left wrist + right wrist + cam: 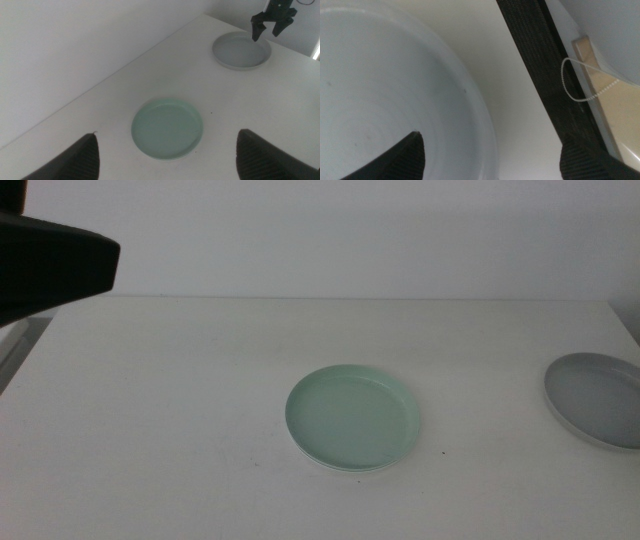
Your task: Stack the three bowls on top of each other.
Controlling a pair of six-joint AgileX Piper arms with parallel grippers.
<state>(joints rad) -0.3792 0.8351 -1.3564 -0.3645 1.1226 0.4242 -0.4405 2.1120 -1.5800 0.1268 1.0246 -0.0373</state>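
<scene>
The mint green bowl [352,418] lies at the table's middle. The grey bowl [597,398] sits at the right edge, cut off by the picture. My left gripper [167,132] hangs open high above the table, holding nothing; its arm is the dark shape [55,265] at the upper left. My right gripper [272,22] is out of the middle view and stands open at the grey bowl's [242,50] far rim. Up close, that right gripper [490,140] straddles the grey bowl's [395,95] rim.
The white table [180,400] ends at a pale wall behind. Its left edge [15,350] drops off beside the left arm. Past the table's right edge run a dark strip [535,75] and a thin beaded cord [575,82].
</scene>
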